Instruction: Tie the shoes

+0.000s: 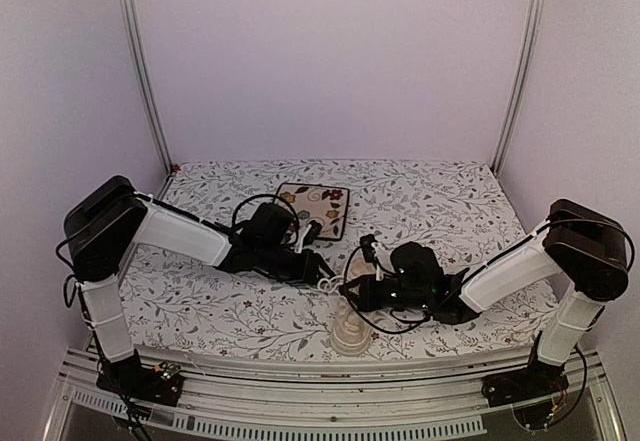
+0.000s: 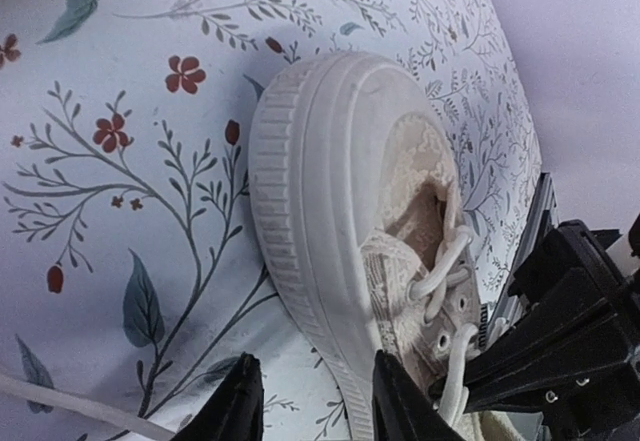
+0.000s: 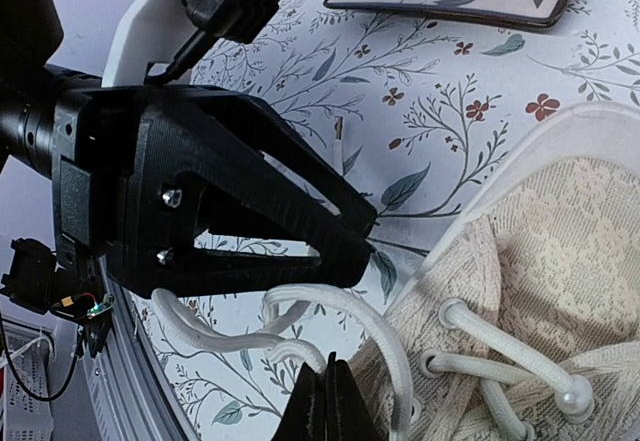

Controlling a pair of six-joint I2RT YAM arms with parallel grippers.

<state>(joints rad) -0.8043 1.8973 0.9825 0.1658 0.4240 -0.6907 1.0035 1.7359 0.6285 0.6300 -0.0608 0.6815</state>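
One cream sneaker (image 1: 350, 333) is seen on the floral tablecloth (image 1: 200, 306) at the near edge, between the two arms. The jaws of the left gripper (image 2: 315, 411) are held apart over the sole's edge. The jaws of the right gripper (image 3: 326, 401) are pressed together beside a loose lace loop (image 3: 345, 301); whether lace is pinched cannot be told. The square floral plate (image 1: 315, 206) is set farther back.

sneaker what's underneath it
The sneaker lies on the floral tablecloth, which shows around its toe. Directly beneath the sole is covered, so nothing else can be confirmed there.
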